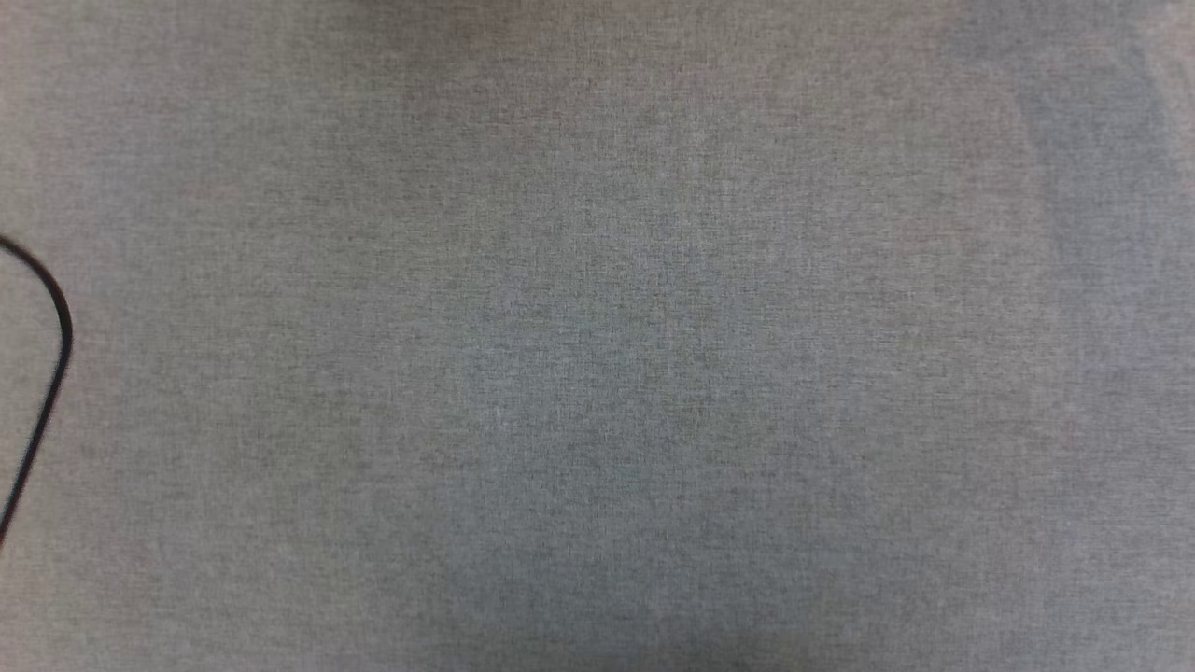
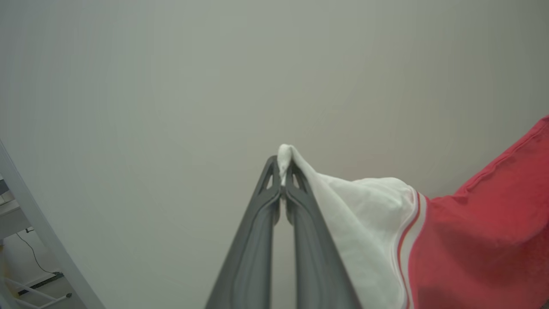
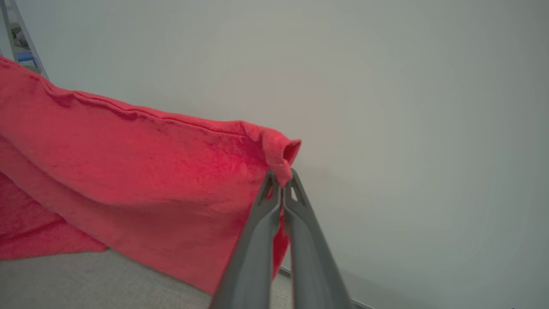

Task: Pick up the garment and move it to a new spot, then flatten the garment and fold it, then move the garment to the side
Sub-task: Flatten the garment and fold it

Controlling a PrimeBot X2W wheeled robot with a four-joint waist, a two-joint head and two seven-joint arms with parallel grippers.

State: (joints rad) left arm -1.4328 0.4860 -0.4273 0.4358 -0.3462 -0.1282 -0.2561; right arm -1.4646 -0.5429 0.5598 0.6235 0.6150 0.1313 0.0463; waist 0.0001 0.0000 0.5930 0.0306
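Grey table (image 1: 597, 373) below. Left fingers (image 2: 257, 223) clamp the jersey (image 3: 150, 171) sleeve (image 2: 364, 206), right fingers (image 3: 257, 231) its hem (image 3: 283, 159). Shallow bites may slip.

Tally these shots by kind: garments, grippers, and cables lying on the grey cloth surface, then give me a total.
Garment: 1
Grippers: 2 (left gripper, right gripper)
Black cable: 1
Total: 4

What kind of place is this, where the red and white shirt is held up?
Probably an indoor workroom or test lab. There is a plain pale wall, a work surface covered in grey woven cloth, and a loose black cable at the left.
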